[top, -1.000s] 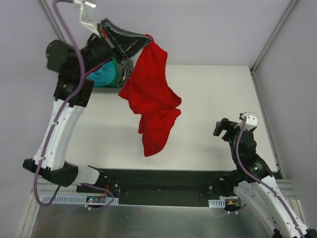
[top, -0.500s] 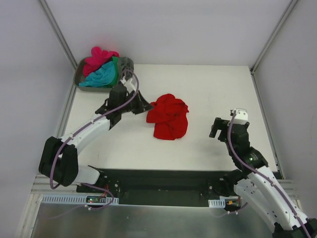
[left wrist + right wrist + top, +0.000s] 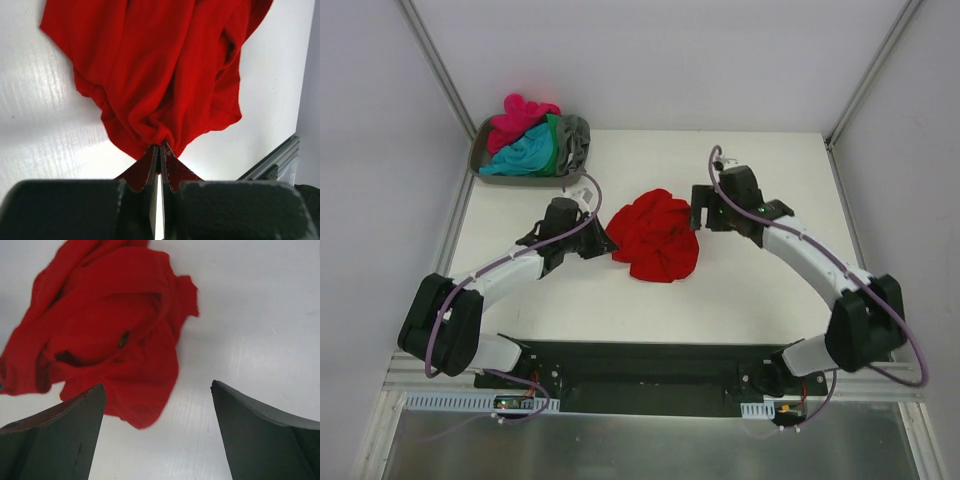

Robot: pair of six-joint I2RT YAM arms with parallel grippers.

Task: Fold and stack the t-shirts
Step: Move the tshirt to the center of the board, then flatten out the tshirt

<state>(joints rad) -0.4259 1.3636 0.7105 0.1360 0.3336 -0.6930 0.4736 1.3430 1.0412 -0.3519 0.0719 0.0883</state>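
Observation:
The bright red t-shirt (image 3: 658, 235) lies crumpled in a heap at the middle of the white table. My left gripper (image 3: 606, 243) is low at its left edge, shut on a pinch of red cloth; in the left wrist view the cloth (image 3: 160, 65) bunches into the closed fingertips (image 3: 160, 146). My right gripper (image 3: 699, 214) hovers open at the heap's right edge. In the right wrist view the shirt (image 3: 105, 330) lies ahead and to the left, its hem reaching in beside the left finger; the right gripper (image 3: 157, 385) has nothing pinched. Magenta (image 3: 523, 112), teal (image 3: 520, 155), green (image 3: 554, 142) and grey (image 3: 577, 140) t-shirts are piled together.
The grey tray (image 3: 478, 160) with the other shirts stands at the table's far left corner. Metal frame rails (image 3: 848, 215) run along the table's left and right edges. A black strip (image 3: 650, 365) crosses the near edge between the arm bases.
The left arm came down from high up, and the hanging red shirt now lies bunched on the table. The right arm swung from the near right in to the shirt's right edge.

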